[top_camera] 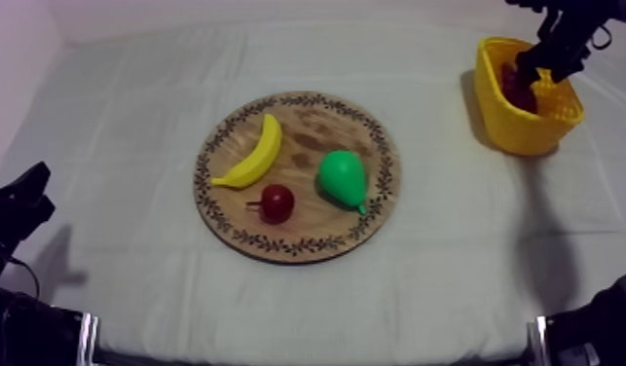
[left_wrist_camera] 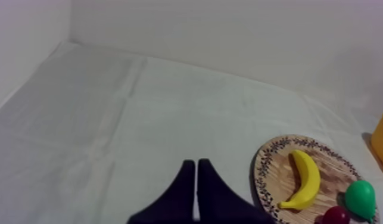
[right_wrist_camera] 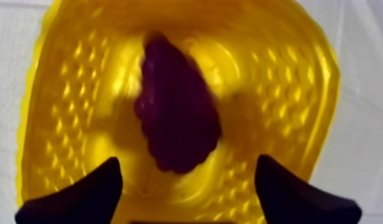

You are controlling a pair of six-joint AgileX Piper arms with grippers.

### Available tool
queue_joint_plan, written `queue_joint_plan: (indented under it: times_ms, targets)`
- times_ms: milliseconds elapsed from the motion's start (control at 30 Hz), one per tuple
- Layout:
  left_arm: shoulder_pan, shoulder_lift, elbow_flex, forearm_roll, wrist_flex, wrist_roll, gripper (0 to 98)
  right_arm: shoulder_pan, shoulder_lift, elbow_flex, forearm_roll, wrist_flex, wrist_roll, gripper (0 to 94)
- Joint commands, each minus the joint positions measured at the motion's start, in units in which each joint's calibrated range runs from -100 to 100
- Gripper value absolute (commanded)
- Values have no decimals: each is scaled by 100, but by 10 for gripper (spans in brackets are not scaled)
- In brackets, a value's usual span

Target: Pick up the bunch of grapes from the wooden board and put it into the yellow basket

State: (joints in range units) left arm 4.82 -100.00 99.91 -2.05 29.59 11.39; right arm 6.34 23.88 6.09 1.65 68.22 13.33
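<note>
The cloth is lit softly and evenly, without glare. A soft shadow is thrown beside the yellow basket under the right gripper, and a broader, paler one below it. Bright glints are caught on the basket's weave, against which the bunch of grapes is seen dark. A dim shadow lies beside the left gripper.

The right arm is extended, jaws apart; the left arm rests low, jaws together.
</note>
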Motion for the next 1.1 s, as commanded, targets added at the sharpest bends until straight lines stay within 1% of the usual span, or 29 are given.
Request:
queue_joint_plan:
  times_ms: [0, 267, 467, 633, 800, 1067]
  targets:
    - [0, 0, -2, -2, -1, 1, 1, 2, -42, 21, 31, -50, 2, 686]
    - [0, 0, -2, -2, -1, 1, 1, 71, -343, 162, 87, -204, -34, 649]
    - [0, 0, -2, -2, -1, 1, 1, 188, -832, 558, 151, -590, -165, 539]
    - [0, 0, -2, -2, -1, 1, 1, 218, -1301, 982, 225, -910, -222, 504]
    - [0, 0, -2, -2, -1, 1, 1, 217, -1806, 1464, 283, -1185, -256, 442]
    - [0, 0, -2, -2, -1, 1, 1, 203, -2670, 2345, 343, -1600, -269, 401]
